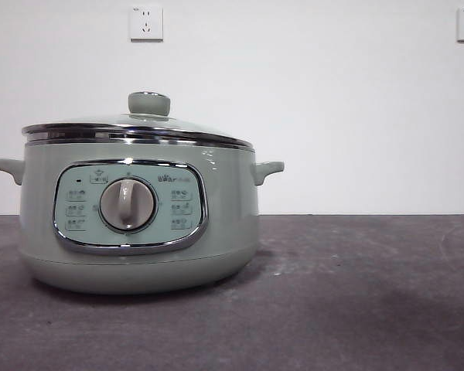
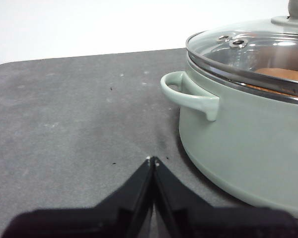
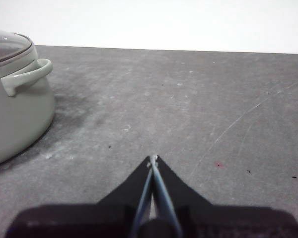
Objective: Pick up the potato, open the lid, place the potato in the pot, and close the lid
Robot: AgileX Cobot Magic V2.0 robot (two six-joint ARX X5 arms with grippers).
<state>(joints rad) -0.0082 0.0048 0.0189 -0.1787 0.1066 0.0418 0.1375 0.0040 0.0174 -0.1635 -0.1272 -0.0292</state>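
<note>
With the potato (image 2: pixel 283 75) visible through the glass lid (image 2: pixel 248 49) seated on the pot (image 1: pixel 139 224), we rest both grippers, left (image 2: pixel 153 159) and right (image 3: pixel 153 157), jaws pressed together and empty; little remains to go wrong unless an arm knocks a handle.

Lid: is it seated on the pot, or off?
Seated. The lid sits level, its chrome rim flush on the pot; the potato shows inside through the glass. Both grippers are shut and clear of it.
</note>
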